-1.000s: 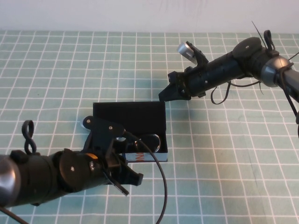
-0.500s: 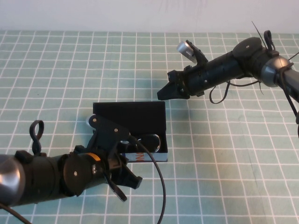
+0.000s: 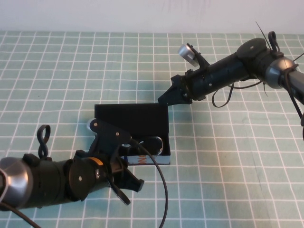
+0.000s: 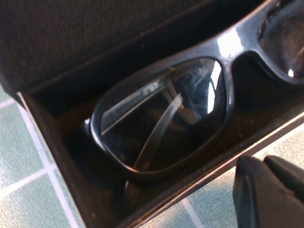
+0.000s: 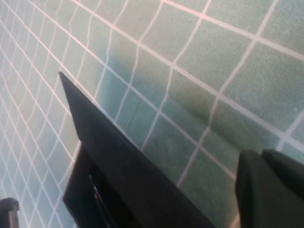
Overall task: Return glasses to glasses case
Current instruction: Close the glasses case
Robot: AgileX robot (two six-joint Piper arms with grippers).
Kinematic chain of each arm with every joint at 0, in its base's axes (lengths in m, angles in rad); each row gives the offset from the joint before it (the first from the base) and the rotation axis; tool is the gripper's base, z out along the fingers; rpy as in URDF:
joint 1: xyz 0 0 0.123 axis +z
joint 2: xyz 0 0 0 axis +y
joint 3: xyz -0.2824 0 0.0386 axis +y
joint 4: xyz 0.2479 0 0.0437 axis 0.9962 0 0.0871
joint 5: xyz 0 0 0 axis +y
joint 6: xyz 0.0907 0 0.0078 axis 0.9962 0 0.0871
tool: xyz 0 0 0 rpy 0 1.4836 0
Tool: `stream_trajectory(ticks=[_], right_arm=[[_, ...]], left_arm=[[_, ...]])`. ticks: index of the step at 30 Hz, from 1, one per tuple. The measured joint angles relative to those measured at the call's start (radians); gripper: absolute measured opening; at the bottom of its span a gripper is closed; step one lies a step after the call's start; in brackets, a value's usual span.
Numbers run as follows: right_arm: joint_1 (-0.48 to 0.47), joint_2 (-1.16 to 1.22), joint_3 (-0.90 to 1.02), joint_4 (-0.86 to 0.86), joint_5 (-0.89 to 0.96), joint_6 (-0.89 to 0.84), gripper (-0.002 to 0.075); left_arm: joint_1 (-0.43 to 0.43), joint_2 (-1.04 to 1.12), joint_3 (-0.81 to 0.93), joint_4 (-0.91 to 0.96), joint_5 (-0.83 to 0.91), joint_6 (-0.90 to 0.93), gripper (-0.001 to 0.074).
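Note:
The glasses case (image 3: 153,160) lies open mid-table, its flat black lid (image 3: 130,116) folded back. The black glasses (image 3: 153,142) lie inside it, one dark lens filling the left wrist view (image 4: 161,118) within the case wall (image 4: 47,137). My left gripper (image 3: 129,186) hovers just in front of the case's light-blue side, shut and holding nothing; its tips (image 4: 266,190) sit outside the front rim. My right gripper (image 3: 162,99) is shut and empty, just beyond the lid's far right corner, with the lid edge (image 5: 118,156) beside it and its tips (image 5: 268,190) over the mat.
A green mat with a white grid (image 3: 228,156) covers the table. A white wall (image 3: 95,14) runs along the far edge. The left arm's black cable (image 3: 164,190) loops over the case's front right part.
The left arm has shifted slightly, its gripper staying in front of the case. The right gripper has edged a little toward the lid's far corner. The glasses and case have not moved.

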Motion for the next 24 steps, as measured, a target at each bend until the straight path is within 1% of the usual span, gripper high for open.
stream_trajectory(ticks=[7, 19, 24], right_arm=[[0.002, 0.0, 0.0, 0.022, 0.0, -0.001, -0.0011], [0.038, -0.013, 0.0, 0.025, 0.0, 0.047, -0.0011], [0.049, -0.064, 0.02, -0.009, 0.0, 0.057, -0.0011]], left_arm=[[0.0, 0.0, 0.0, 0.012, -0.002, -0.002, 0.0001], [0.0, 0.0, 0.0, 0.015, -0.007, -0.002, 0.0001], [0.0, 0.0, 0.0, 0.017, -0.01, -0.002, 0.0001]])
